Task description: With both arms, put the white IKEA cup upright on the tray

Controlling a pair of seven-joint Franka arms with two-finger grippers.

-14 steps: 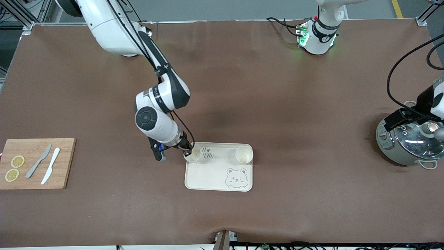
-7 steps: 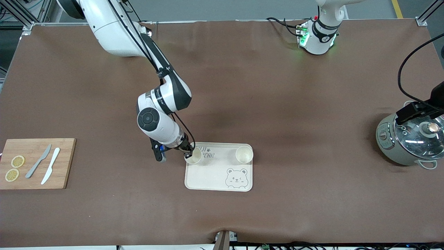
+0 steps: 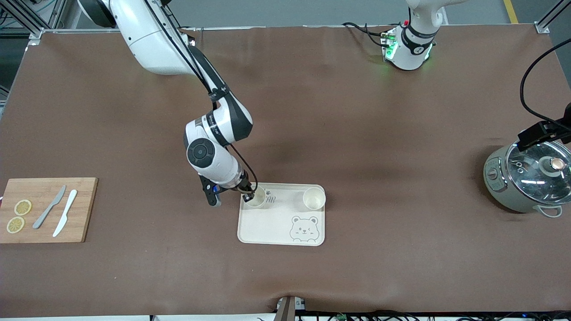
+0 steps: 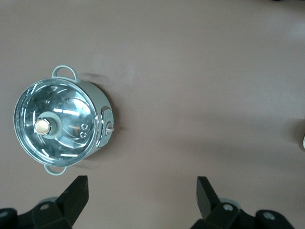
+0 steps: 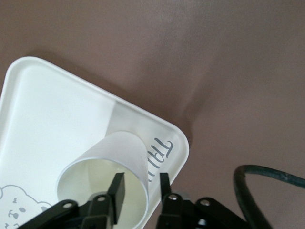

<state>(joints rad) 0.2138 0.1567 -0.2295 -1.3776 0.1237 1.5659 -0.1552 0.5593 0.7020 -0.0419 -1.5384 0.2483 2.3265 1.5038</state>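
- Your right end effector [image 3: 248,192] covers part of the cup [image 3: 256,199], its fingers opening at the rim, one inside and one outside; the "TAIJI BEAR" lettering [image 5: 159,157] is partly hidden.
- White, upright cup over the tray [image 3: 267,227] corner toward the right arm's end; a second cup [image 3: 314,199] stands on the tray.
- Your left end effector [image 4: 140,191] hangs spread wide above the tabletop [image 3: 357,133] beside the cooker [image 3: 526,180], mostly cut off in the front view.
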